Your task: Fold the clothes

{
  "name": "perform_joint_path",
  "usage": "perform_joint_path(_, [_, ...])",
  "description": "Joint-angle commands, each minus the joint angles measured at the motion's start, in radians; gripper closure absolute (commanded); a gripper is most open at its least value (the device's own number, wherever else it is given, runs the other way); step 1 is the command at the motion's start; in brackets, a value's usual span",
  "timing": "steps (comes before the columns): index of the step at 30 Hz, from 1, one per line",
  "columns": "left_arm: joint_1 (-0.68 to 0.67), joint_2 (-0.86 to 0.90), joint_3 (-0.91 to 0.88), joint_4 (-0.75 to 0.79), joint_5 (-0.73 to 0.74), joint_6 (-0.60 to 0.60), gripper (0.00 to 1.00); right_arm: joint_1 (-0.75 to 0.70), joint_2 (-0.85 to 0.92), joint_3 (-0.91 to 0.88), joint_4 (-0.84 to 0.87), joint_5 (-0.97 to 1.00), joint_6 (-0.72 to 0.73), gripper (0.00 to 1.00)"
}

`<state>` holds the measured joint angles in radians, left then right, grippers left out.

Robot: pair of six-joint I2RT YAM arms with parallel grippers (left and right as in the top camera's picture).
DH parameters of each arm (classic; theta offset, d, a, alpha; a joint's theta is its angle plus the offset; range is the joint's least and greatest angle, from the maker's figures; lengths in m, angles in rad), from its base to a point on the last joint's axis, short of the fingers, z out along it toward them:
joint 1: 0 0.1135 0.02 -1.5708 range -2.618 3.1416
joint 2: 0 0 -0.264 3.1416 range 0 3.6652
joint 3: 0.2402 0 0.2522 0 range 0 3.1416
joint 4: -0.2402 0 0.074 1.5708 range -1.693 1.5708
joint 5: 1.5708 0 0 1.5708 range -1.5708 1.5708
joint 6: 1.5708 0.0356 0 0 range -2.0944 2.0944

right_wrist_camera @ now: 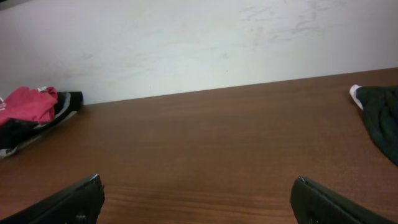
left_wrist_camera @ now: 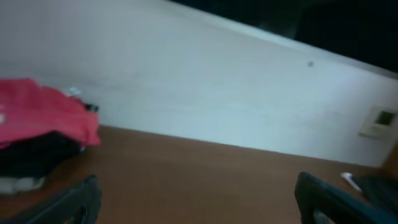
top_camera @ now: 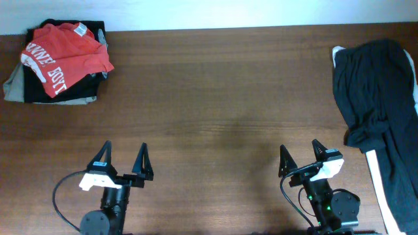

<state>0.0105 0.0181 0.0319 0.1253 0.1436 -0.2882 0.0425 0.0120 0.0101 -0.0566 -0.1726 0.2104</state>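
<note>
Spread and empty, left hand (top_camera: 125,149) is moving and right hand (top_camera: 300,147) is waiting overhead at the near edge of the bench (top_camera: 215,98), likely leaving the middle free; left wrist is showing the red T-shirt (left_wrist_camera: 43,115) topping a far-left pile (left_wrist_camera: 28,155), right wrist the black garment (right_wrist_camera: 380,118) sprawling unfolded far right.

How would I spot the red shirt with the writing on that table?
Start at the long brown wooden table and go to its far left corner, where a small pile of clothes sits. The red-orange T-shirt with white block lettering lies on top, the only bright piece; those beneath are black and khaki.
</note>
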Motion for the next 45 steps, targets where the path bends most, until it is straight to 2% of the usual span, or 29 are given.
perform_joint_path(1, [0.000,-0.013,-0.024,-0.009,-0.129,-0.002,0.01,-0.004,-0.006,-0.005,-0.007,0.008,0.008,0.01])
perform_joint_path(3, [0.000,-0.013,-0.024,-0.032,-0.166,0.038,0.01,-0.004,-0.006,-0.005,-0.007,0.008,0.008,0.01])
perform_joint_path(7, [0.000,-0.013,-0.024,-0.208,-0.160,0.080,0.01,-0.004,-0.006,-0.005,-0.007,0.008,0.008,0.01])
perform_joint_path(11, [0.000,-0.013,-0.024,-0.204,-0.136,0.130,0.01,-0.004,-0.006,-0.005,-0.007,0.008,0.008,0.01])
perform_joint_path(17, [0.027,-0.013,-0.024,-0.202,-0.081,0.335,0.01,-0.004,-0.006,-0.005,-0.007,0.009,0.008,0.01])
perform_joint_path(39, [0.027,-0.013,-0.023,-0.202,-0.084,0.335,0.01,-0.005,-0.007,-0.005,-0.007,0.009,0.008,0.01])
perform_joint_path(42, [0.027,-0.013,-0.023,-0.202,-0.084,0.335,0.01,-0.005,-0.008,-0.005,-0.013,0.058,0.004,0.01])
perform_joint_path(45, [0.027,-0.013,-0.023,-0.202,-0.084,0.335,0.01,-0.005,-0.008,-0.005,-0.015,0.054,-0.050,0.01])
